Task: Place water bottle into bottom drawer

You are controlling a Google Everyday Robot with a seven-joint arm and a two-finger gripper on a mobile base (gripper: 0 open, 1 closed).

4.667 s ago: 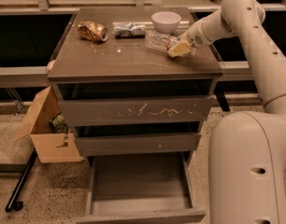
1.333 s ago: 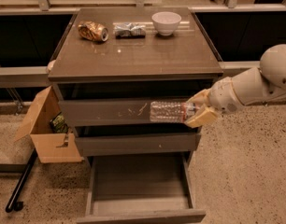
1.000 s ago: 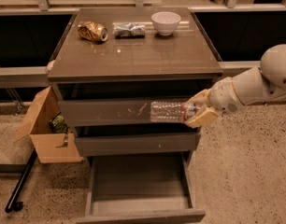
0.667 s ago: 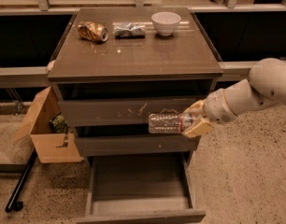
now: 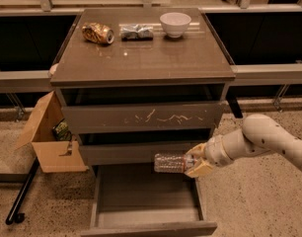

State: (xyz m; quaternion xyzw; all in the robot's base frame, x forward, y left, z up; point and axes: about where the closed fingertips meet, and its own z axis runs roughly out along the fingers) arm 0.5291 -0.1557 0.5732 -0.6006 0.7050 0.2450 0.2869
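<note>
The water bottle (image 5: 169,163) is clear crinkled plastic and lies on its side in the air, held at its right end. My gripper (image 5: 197,160) is shut on the water bottle and holds it just above the right back part of the bottom drawer (image 5: 147,224), in front of the middle drawer's face. The bottom drawer is pulled out and its tray shows nothing inside. My arm (image 5: 269,137) comes in from the right.
On the cabinet top (image 5: 141,58) sit a crushed gold can (image 5: 97,33), a silvery foil wrapper (image 5: 136,31) and a white bowl (image 5: 175,23). The scratched top drawer (image 5: 141,117) stands slightly out. An open cardboard box (image 5: 50,137) stands at the cabinet's left.
My gripper has carried the water bottle down from the top drawer's front to just above the open bottom drawer. The arm has dropped lower with it.
</note>
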